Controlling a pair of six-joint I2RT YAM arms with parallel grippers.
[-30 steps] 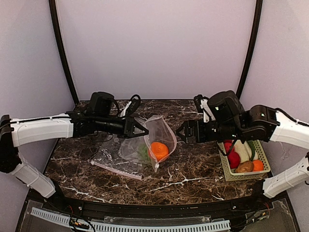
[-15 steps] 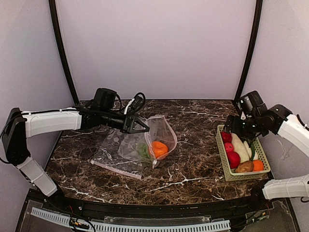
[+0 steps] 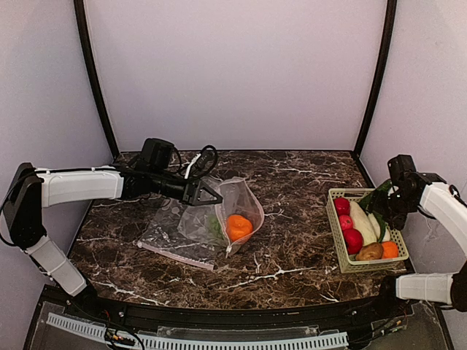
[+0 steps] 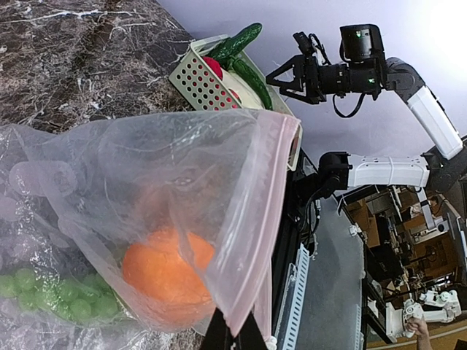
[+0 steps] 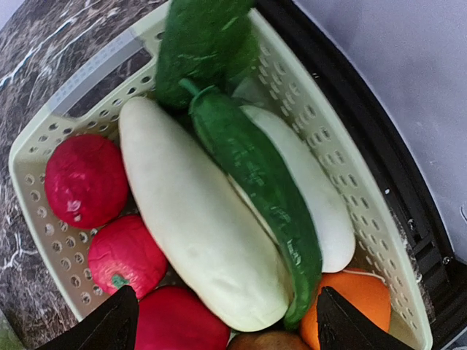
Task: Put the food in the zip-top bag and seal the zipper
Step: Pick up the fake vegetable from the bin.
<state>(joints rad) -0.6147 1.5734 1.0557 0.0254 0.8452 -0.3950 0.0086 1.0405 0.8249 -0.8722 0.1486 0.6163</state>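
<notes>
The left gripper [image 3: 210, 198] is clamped on the mouth edge of the zip-top bag [image 3: 246, 195], holding that edge up off the worktop [image 3: 292, 255] so the mouth gapes toward the right. A second bag [image 3: 169, 237] lies flat just beside it on the near-left side. Inside the held bag sit an orange [image 3: 238, 227] and green grapes [image 4: 51, 295], so filling has begun, yet the pink zipper [image 4: 271, 211] hangs apart, unsealed. Most of the food lies well apart to the right in the basket [image 3: 368, 267]: red apples [image 5: 84, 179], a white radish [image 5: 197, 219], a long green vegetable [image 5: 252, 175], a second orange [image 3: 390, 249] and a brown potato [image 3: 370, 252]. The right gripper [image 5: 226, 324] hovers over that basket, jaws wide with nothing between them. I judge the task under halfway: several carries are left, then the sealing.
</notes>
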